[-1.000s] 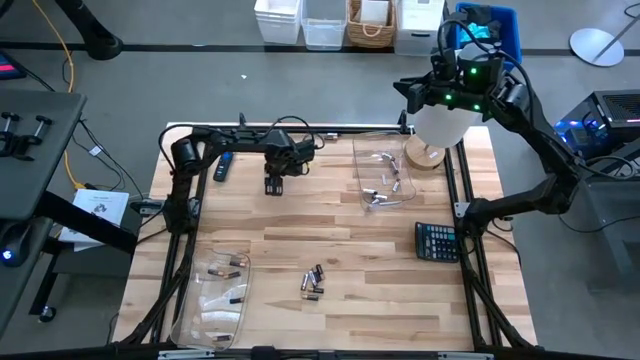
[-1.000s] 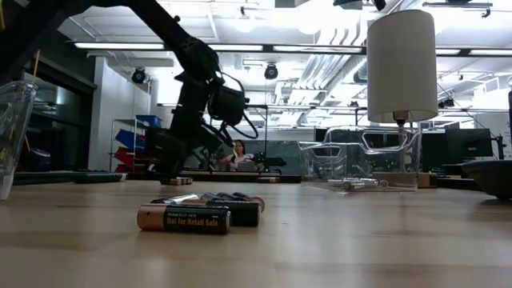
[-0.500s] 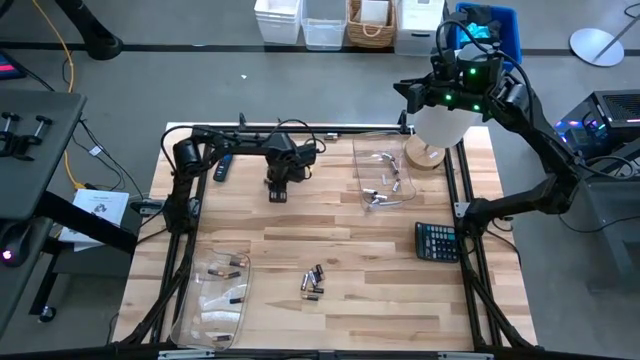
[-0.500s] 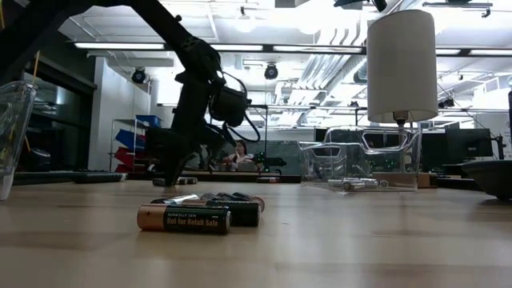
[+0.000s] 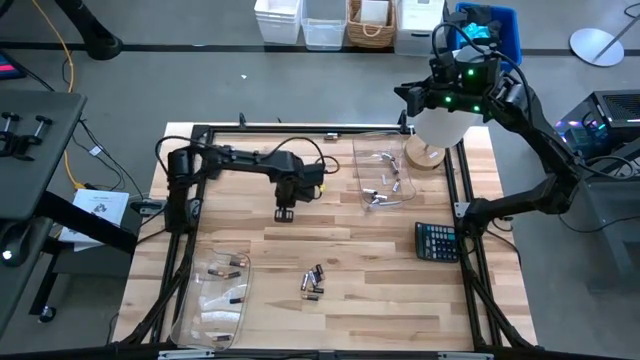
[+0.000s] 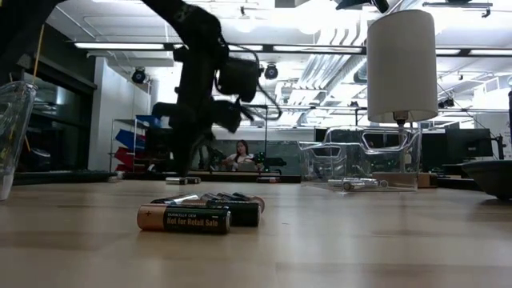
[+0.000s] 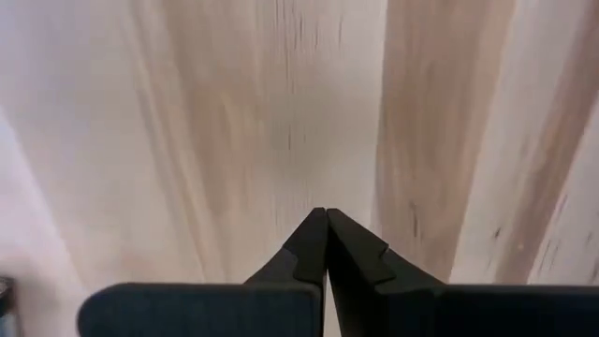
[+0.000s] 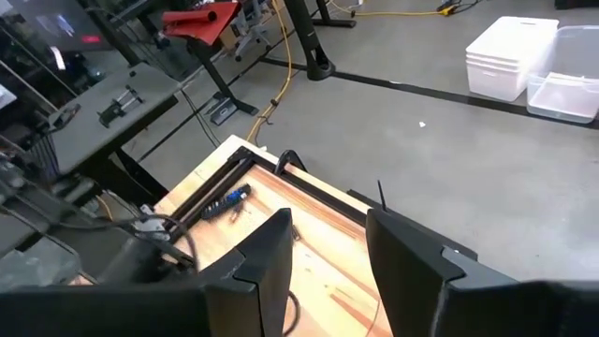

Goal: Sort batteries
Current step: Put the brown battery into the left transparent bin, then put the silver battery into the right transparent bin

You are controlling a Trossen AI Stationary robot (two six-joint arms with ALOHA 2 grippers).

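Note:
Several loose batteries (image 5: 313, 282) lie on their sides in a small heap on the wooden table, near its front edge; the low view shows them close up (image 6: 200, 213). More batteries lie in a clear tray (image 5: 212, 300) at the near left and in a second clear tray (image 5: 384, 195) at the far right. My left gripper (image 5: 284, 213) hangs shut over bare wood at the table's middle, fingers pointing down (image 7: 326, 220), nothing between them. My right gripper (image 8: 328, 239) is raised high over the far right corner, open and holding nothing.
A white lamp (image 5: 440, 125) stands at the far right corner beside the right tray. A dark calculator (image 5: 437, 241) lies at the right edge. A slim black-and-blue remote (image 8: 225, 201) lies at the far left. Bare wood stretches between the left gripper and the battery heap.
My left gripper has shut with nothing in it and has gone toward the table's near edge, a little to the right. The batteries and trays lie as before.

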